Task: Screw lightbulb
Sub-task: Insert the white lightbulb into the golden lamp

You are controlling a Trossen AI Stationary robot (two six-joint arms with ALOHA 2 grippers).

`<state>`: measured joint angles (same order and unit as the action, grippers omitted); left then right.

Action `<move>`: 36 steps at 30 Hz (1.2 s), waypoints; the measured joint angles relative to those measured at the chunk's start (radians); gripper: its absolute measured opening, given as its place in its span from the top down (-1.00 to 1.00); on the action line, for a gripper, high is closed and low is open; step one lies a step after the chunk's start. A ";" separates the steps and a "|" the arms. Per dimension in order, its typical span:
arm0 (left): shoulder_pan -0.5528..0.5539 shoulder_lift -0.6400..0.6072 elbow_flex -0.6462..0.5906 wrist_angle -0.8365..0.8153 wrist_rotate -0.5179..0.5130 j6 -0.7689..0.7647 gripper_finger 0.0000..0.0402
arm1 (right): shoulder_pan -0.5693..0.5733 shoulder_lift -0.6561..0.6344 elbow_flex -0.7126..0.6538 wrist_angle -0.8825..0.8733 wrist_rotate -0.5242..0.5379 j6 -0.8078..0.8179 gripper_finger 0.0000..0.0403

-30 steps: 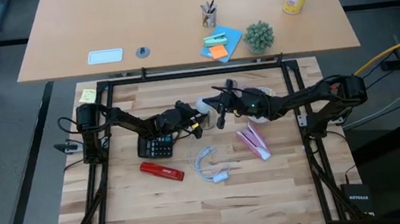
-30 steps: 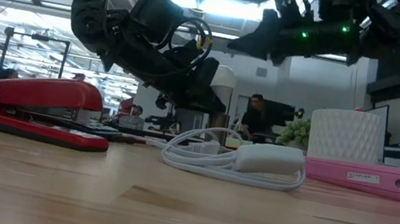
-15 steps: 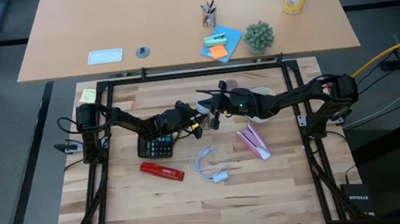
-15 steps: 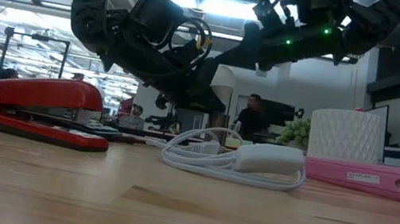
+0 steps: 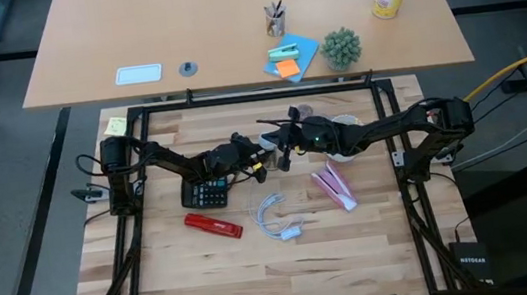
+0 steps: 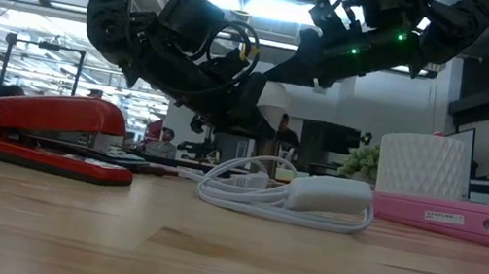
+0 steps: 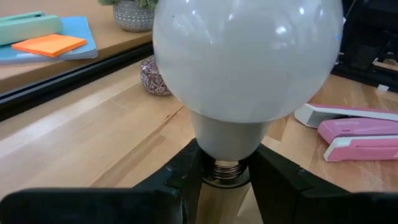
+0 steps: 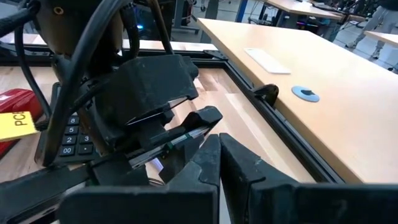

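Since a second ago the right gripper (image 5: 274, 150) has slid in close, its fingers pressed together on nothing, right beside the left gripper (image 5: 262, 150). That one pinches the lightbulb (image 7: 247, 62) by its screw end, to the right of the calculator (image 5: 204, 191), with the red stapler (image 5: 214, 224) nearer the table's front.

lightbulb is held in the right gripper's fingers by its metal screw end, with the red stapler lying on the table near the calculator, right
Not quite: the lightbulb is held by the left gripper, not the right. The left wrist view shows its fingers clamped on the metal screw end. The red stapler does lie on the table near the calculator, as the high view shows.
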<state>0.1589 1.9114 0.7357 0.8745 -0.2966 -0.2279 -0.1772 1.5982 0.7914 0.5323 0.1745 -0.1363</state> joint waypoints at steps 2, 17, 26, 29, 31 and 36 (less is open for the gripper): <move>0.000 0.000 0.000 0.000 0.000 0.000 0.44 | 0.000 0.000 0.000 -0.001 -0.003 0.006 0.96; 0.000 0.000 0.000 -0.001 0.000 0.028 0.43 | 0.000 0.002 -0.002 -0.004 -0.013 0.026 0.96; 0.000 0.000 0.000 -0.004 0.000 0.034 0.43 | 0.000 0.003 -0.003 -0.003 -0.014 0.026 0.96; 0.000 0.000 0.000 -0.001 0.000 0.035 0.43 | 0.000 0.003 -0.003 -0.003 -0.014 0.026 0.96; 0.000 0.001 0.000 0.000 0.000 0.030 0.43 | 0.000 0.003 -0.003 -0.003 -0.014 0.026 0.96; 0.000 0.001 0.000 -0.001 0.001 0.034 0.43 | 0.000 0.003 -0.004 -0.003 -0.014 0.026 0.96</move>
<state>0.1585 1.9121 0.7353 0.8736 -0.2960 -0.1935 -0.1768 1.6016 0.7876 0.5297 0.1601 -0.1101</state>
